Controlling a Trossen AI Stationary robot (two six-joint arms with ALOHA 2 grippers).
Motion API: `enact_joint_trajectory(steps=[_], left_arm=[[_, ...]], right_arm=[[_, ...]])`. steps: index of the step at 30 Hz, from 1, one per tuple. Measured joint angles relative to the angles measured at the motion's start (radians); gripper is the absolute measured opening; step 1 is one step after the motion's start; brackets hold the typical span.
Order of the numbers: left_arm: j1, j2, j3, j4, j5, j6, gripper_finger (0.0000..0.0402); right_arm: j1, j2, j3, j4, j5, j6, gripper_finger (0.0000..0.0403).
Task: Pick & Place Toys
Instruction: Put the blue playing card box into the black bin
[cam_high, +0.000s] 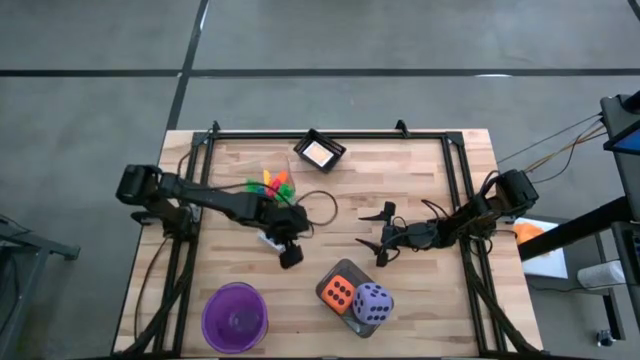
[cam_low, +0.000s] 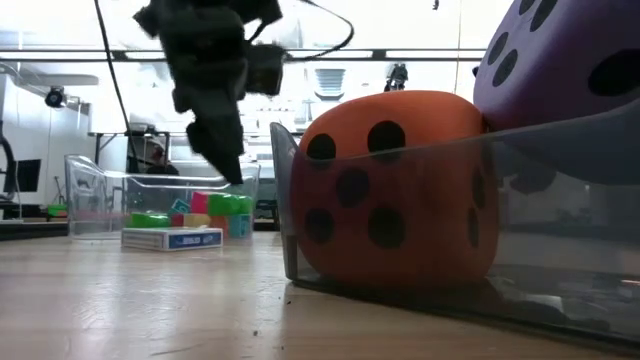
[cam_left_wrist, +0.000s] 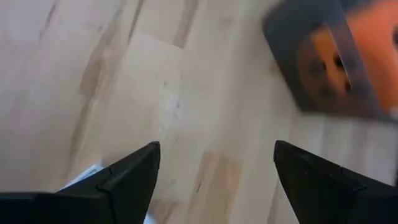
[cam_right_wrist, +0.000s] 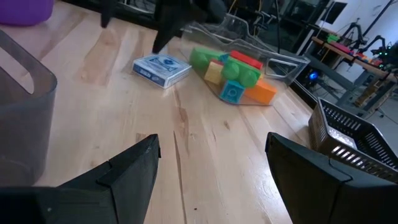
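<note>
**Both Grippers Open and Empty Over the Table's Middle**

The fingers of the left gripper (cam_left_wrist: 214, 180) stand spread apart with only bare wood between them, and the right gripper (cam_right_wrist: 211, 174) likewise holds its two dark fingers wide with nothing pinched. In the high view the left gripper (cam_high: 290, 255) hangs over the middle of the wooden table (cam_high: 420, 310), its arm reaching in from the left edge; the right gripper (cam_high: 383, 240) sits a little to its right, pointing toward it, the two near but apart.

The orange die (cam_high: 339, 291) and the purple die (cam_high: 372, 303) rest together in the grey tray (cam_high: 352, 326) at the front of the table, touching each other, the purple one riding higher against the tray wall in the low view. The left wrist view catches the tray and the orange die ahead of the open fingers, blurred.

A pile of coloured building blocks (cam_right_wrist: 233, 73), green, yellow, red, blue and orange, lies behind the left gripper, inside a clear plastic container (cam_low: 95, 195). Just beside the blocks lies a small blue-and-white card box (cam_right_wrist: 161, 70), flat on the wood and under the left arm in the high view.

A purple bowl (cam_high: 235, 317) stands at the front left corner, and a small black basket (cam_high: 319, 151) sits at the back edge.
</note>
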Motion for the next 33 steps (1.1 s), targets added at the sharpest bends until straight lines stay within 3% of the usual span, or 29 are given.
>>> enact_joint_trajectory(steps=[5, 12, 15, 23, 33], left_arm=[[-0.058, 0.015, 0.097, -0.23, -0.156, 0.272, 0.0315], [-0.114, 0.008, 0.013, -0.228, -0.264, 0.577, 0.0315], [-0.116, 0.008, -0.026, -0.232, -0.328, 0.612, 0.0322], [-0.112, 0.008, -0.097, -0.225, -0.334, 0.618, 0.0393], [-0.067, 0.008, -0.17, -0.14, -0.346, 0.697, 0.0392]], right_arm=[[0.0, 0.0, 0.0, 0.003, 0.0, 0.002, 0.029], [0.0, -0.001, 0.009, 0.003, 0.005, 0.003, 0.029], [0.0, -0.002, 0.012, 0.003, 0.007, 0.003, 0.029], [0.0, -0.002, 0.02, 0.003, 0.007, 0.003, 0.029], [0.0, -0.002, 0.021, 0.002, 0.007, 0.02, 0.029]])
